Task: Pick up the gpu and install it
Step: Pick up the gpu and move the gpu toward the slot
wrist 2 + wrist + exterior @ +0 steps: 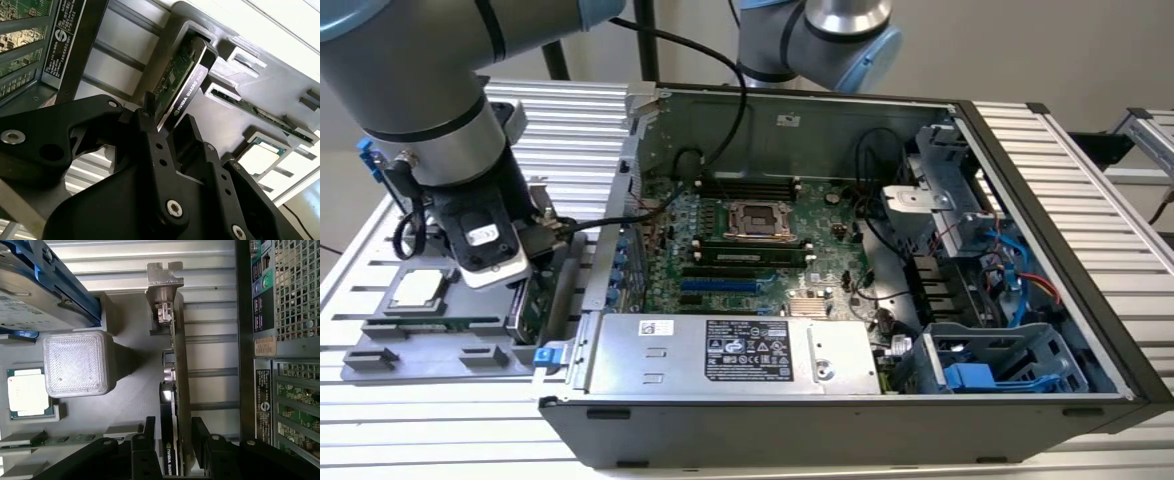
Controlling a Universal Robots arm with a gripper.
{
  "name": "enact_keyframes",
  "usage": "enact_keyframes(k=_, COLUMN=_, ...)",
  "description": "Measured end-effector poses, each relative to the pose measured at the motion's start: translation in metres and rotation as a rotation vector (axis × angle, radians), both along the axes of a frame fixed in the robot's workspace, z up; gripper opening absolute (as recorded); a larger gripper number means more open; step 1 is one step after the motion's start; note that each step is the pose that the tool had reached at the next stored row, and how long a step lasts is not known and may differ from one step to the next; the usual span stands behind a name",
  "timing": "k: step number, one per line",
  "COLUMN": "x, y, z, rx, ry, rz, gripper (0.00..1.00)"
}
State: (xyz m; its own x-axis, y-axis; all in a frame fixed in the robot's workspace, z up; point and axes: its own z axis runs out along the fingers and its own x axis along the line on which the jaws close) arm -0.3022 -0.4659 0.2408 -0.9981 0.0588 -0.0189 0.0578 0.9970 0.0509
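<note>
Black jaws straddle the upright gpu (179, 355).

On the table (427, 430) the tray (440, 352) lies just beside the computer case (827, 435), on the exterior view's left. In the tray the gpu (179, 365) stands on edge — processor (29, 392) to one side, case to the other — with the gripper (174, 429) jaws flanking it.

narrow gap between gpu (178, 355) and case wall (244, 340), grey block (75, 362) near its other face, tool (174, 432) astride
</note>
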Motion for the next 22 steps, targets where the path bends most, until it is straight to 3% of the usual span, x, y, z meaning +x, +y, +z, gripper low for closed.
enact_keyframes(k=8, x=0.0000, y=0.0006, z=-0.0078, rx=0.0000, ry=0.0000, rz=0.007, gripper=1.00)
enact_keyframes(k=22, x=0.0000, y=0.0006, z=-0.0120, rx=0.0000, ry=0.0000, rz=0.008, gripper=1.00)
